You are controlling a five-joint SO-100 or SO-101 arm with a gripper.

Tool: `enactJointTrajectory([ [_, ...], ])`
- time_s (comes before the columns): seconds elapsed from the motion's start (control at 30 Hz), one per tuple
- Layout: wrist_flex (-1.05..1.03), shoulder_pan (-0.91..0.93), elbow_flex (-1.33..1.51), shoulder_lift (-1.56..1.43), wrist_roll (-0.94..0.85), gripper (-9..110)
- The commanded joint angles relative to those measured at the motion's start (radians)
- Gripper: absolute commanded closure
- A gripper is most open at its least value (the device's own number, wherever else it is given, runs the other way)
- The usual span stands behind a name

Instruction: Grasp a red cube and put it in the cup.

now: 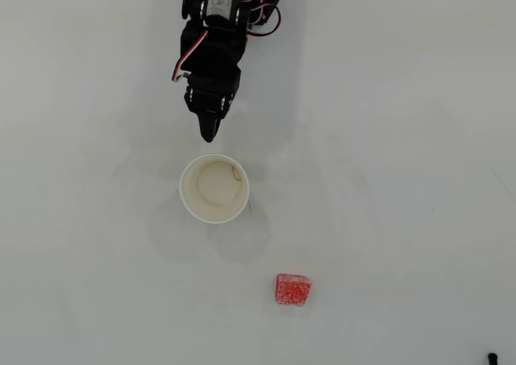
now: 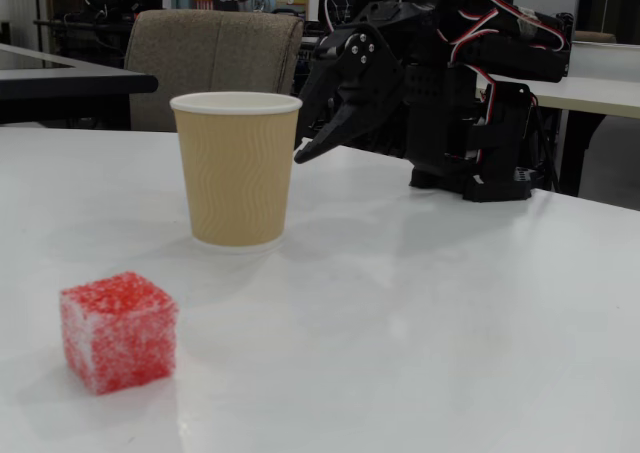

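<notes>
The red cube (image 1: 293, 289) (image 2: 118, 331) lies on the white table, speckled with whitish flecks, below and right of the cup in the overhead view. The cup (image 1: 214, 188) (image 2: 236, 168) stands upright and holds nothing; its outside is tan and ribbed, its rim white. My black gripper (image 1: 210, 133) (image 2: 306, 153) hangs just beyond the cup's far rim, above the table, with its fingers together and nothing between them. It is far from the cube.
The arm's base (image 2: 480, 163) stands at the back of the white table (image 1: 403, 139). A chair (image 2: 215, 53) and desks stand behind the table in the fixed view. A small dark object (image 1: 493, 357) shows at the overhead view's bottom right corner.
</notes>
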State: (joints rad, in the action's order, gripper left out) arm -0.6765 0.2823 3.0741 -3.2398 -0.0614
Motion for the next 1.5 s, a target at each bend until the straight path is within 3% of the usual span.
enactJointTrajectory([
  [0.0,0.014,-0.012,0.074,-0.014,0.049,101],
  [0.63,0.014,-0.018,0.074,-0.014,0.043,101],
  [1.47,0.048,-0.336,0.074,-0.009,-0.009,101],
])
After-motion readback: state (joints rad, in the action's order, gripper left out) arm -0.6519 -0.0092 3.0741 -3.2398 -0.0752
